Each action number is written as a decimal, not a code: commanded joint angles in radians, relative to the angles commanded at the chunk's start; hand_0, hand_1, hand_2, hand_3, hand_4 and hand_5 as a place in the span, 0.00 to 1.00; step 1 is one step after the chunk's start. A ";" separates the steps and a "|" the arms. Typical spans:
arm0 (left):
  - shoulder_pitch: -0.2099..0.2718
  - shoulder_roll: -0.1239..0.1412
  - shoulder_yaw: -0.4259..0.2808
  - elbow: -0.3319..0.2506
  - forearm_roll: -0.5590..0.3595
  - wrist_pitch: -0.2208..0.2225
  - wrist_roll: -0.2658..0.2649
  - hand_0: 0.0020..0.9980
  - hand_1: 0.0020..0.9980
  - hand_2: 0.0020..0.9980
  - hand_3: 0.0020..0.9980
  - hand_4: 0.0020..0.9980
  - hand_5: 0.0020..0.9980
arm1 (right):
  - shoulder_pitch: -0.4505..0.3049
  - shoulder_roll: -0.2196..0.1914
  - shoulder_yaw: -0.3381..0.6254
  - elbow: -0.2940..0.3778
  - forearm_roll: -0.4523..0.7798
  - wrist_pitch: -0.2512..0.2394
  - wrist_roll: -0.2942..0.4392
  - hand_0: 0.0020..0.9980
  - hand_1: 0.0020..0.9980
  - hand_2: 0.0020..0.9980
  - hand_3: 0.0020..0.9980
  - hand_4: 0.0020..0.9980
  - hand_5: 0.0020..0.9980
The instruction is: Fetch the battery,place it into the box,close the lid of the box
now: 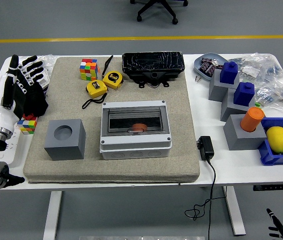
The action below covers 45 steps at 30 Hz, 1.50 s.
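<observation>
The grey box [135, 142] stands mid-mat with its clear lid [134, 119] lying flat and shut. Through the lid I see an orange, cylinder-like thing, the battery [139, 127], inside. My left hand [23, 86] hovers at the mat's left edge, well left of the box, its fingers spread and holding nothing. Only part of my right hand [276, 227] shows at the bottom right corner, below the table.
A grey block with a round hole [64, 139] sits left of the box. Behind are a Rubik's cube [88, 69], two yellow tape measures [112, 80] and a black case [153, 66]. A power adapter [206, 147], grey stands, an orange cylinder [251, 119] and a lemon [277, 138] fill the right.
</observation>
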 joint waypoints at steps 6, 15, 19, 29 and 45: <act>-0.003 -0.007 0.005 -0.002 0.005 0.012 0.001 0.74 0.77 0.76 0.76 1.00 1.00 | 0.004 0.003 -0.023 0.000 0.010 0.004 -0.002 0.95 0.84 0.78 0.80 1.00 1.00; -0.001 -0.009 0.005 -0.003 0.012 0.024 -0.002 0.73 0.76 0.75 0.76 1.00 1.00 | 0.006 0.002 -0.013 0.000 -0.006 0.001 -0.005 0.94 0.83 0.77 0.79 1.00 1.00; 0.001 -0.011 0.005 -0.004 0.014 0.029 -0.002 0.73 0.76 0.75 0.76 1.00 1.00 | 0.005 0.002 -0.012 0.000 -0.009 0.001 -0.006 0.94 0.83 0.77 0.79 1.00 1.00; 0.001 -0.014 0.008 -0.005 0.018 0.033 0.002 0.73 0.76 0.75 0.75 1.00 1.00 | 0.006 0.003 -0.009 0.000 -0.015 0.001 -0.008 0.93 0.81 0.77 0.79 1.00 1.00; 0.001 -0.016 0.009 -0.004 0.014 0.053 -0.006 0.72 0.73 0.71 0.73 1.00 1.00 | 0.005 0.005 0.000 0.000 -0.031 -0.001 -0.013 0.94 0.80 0.75 0.77 1.00 1.00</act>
